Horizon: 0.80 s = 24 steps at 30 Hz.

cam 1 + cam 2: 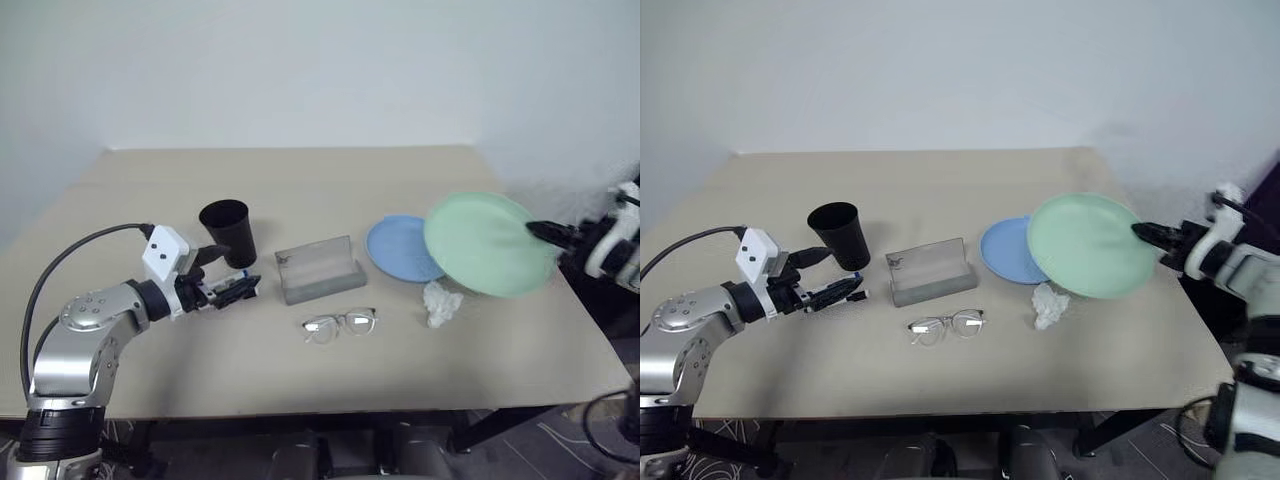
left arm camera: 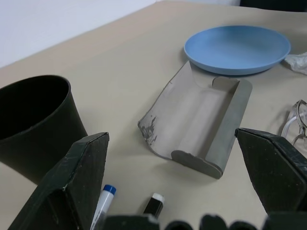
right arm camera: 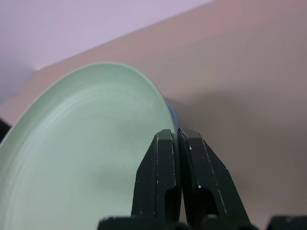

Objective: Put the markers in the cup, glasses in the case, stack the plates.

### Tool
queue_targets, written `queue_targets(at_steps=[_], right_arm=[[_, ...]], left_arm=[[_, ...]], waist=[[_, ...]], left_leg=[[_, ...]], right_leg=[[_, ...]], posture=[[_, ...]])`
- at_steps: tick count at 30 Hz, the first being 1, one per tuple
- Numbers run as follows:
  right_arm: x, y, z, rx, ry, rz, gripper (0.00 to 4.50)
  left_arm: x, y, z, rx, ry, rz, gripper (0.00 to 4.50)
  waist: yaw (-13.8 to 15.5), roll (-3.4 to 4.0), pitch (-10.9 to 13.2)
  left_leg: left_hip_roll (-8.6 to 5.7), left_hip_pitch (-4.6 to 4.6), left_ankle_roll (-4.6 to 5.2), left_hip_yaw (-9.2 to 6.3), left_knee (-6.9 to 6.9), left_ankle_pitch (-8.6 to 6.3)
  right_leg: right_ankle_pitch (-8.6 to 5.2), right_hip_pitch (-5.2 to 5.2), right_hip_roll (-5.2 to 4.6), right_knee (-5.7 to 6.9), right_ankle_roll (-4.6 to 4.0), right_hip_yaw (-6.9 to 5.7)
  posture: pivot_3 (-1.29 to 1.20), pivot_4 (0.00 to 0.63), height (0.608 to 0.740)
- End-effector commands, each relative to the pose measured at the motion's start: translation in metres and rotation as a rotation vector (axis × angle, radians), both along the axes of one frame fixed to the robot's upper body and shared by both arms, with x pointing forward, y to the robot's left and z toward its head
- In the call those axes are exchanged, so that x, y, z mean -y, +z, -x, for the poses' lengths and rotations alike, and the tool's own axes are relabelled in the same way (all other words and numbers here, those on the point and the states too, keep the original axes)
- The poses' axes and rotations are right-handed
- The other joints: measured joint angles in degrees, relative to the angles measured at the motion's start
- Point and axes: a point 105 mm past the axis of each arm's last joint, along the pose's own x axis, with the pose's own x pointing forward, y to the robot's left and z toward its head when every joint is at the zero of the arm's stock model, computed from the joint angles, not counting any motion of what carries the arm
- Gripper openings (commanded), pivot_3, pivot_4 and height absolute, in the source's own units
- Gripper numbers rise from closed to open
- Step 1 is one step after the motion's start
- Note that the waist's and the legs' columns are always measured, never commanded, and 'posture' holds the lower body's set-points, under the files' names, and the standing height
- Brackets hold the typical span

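Case open, empty; cup upright, contents unseen.

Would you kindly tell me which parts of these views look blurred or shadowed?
Right wrist view: the mint green plate is soft, its near rim pinched by the right pincer. Left wrist view: the left pincer fingers loom dark and soft; the case is sharper. Left eye view: the cup casts only a faint shadow.

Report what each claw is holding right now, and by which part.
The right claw pinches the mint green plate by its rim, lifted and tilted. The left claw is open and holds nothing.
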Motion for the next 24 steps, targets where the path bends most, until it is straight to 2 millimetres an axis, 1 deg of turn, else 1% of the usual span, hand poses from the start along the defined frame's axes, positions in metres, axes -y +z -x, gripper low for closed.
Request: queue_targets(at_steps=[1, 2, 5, 6, 8, 14, 17, 19, 20, 23, 24], right_arm=[[-0.014, 0.014, -0.027, 0.035, -0.069, 0.059, 0.07], [-0.018, 0.013, -0.031, 0.031, -0.078, 0.066, 0.07], [-0.038, 0.004, -0.048, 0.017, -0.089, 0.103, 0.07], [-0.044, 0.001, -0.052, 0.012, -0.084, 0.12, 0.07], [-0.05, -0.006, -0.056, 0.001, -0.079, 0.145, 0.07], [-0.06, -0.024, -0.063, -0.029, -0.086, 0.18, 0.07], [-0.063, -0.032, -0.065, -0.046, -0.095, 0.18, 0.07], [-0.064, -0.035, -0.066, -0.054, -0.097, 0.176, 0.52], [-0.065, -0.036, -0.066, -0.056, -0.097, 0.175, 0.67], [-0.073, -0.037, -0.064, -0.068, -0.048, 0.158, 1.65], [-0.073, -0.033, -0.063, -0.058, -0.027, 0.162, 2.07]], left_arm=[[0.0, 0.016, -0.004, 0.062, -0.005, -0.01, 4.5], [0.0, 0.016, -0.005, 0.063, -0.005, -0.009, 4.5], [0.001, 0.02, -0.004, 0.08, -0.005, -0.003, 4.5], [0.001, 0.022, -0.004, 0.087, -0.005, -0.001, 4.5], [0.001, 0.025, -0.003, 0.1, -0.009, 0.004, 4.5], [0.001, 0.037, 0.009, 0.126, -0.058, 0.03, 4.5], [0.002, 0.047, 0.019, 0.127, -0.102, 0.064, 4.5], [0.002, 0.051, 0.02, 0.137, -0.11, 0.072, 4.5], [0.002, 0.052, 0.021, 0.138, -0.111, 0.073, 4.5], [0.003, 0.054, 0.023, 0.142, -0.125, 0.076, 4.5], [0.003, 0.055, 0.024, 0.141, -0.129, 0.077, 4.5]], waist=[[0.0, 0.01, -0.01], [0.04, 0.01, -0.01], [0.11, 0.0, -0.02], [0.09, 0.0, -0.03], [0.07, 0.0, -0.03], [-0.1, 0.02, -0.03], [-0.34, 0.01, -0.03], [-0.54, 0.02, -0.03], [-0.61, 0.02, -0.03], [-0.64, 0.03, -0.04], [-0.65, 0.03, -0.04]], left_leg=[[-0.08, 0.0, 0.0, 0.01, -0.02, 0.0], [-0.12, -0.01, -0.01, 0.06, -0.04, 0.0], [-0.22, -0.09, -0.03, 0.06, -0.1, 0.01], [-0.27, -0.1, -0.04, 0.06, -0.15, 0.02], [-0.31, -0.09, -0.37, 0.1, -0.2, 0.2], [-0.4, -0.07, -0.38, 0.23, -0.31, 0.2], [-0.37, -0.03, -0.41, 0.26, -0.31, 0.23], [-0.35, 0.01, -0.41, 0.25, -0.3, 0.24], [-0.34, 0.02, -0.39, 0.23, -0.3, 0.23], [-0.32, 0.04, -0.27, 0.22, -0.29, 0.23], [-0.32, 0.05, -0.24, 0.23, -0.29, 0.25]], right_leg=[[0.0, -0.06, 0.0, 0.1, 0.0, 0.07], [0.01, -0.14, 0.0, 0.17, -0.01, 0.15], [0.03, -0.22, 0.02, 0.27, -0.01, 0.26], [0.04, -0.24, 0.02, 0.28, 0.0, 0.31], [0.12, -0.25, 0.02, 0.27, -0.01, 0.37], [0.15, -0.29, 0.04, 0.27, -0.03, 0.52], [0.17, -0.29, 0.06, 0.28, -0.05, 0.54], [0.16, -0.27, 0.07, 0.28, -0.05, 0.53], [0.16, -0.25, 0.06, 0.28, -0.05, 0.52], [0.16, -0.23, 0.07, 0.28, -0.05, 0.5], [0.16, -0.23, 0.07, 0.28, -0.05, 0.5]], posture=[[0.0, 0.0, 0.732], [0.0, 0.0, 0.732], [0.0, 0.0, 0.732], [0.0, 0.0, 0.732], [0.0, 0.0, 0.732], [0.0, 0.0, 0.732], [0.0, 0.0, 0.732], [0.0, 0.0, 0.732], [0.0, 0.0, 0.732], [0.0, 0.0, 0.732], [0.0, 0.0, 0.732]])
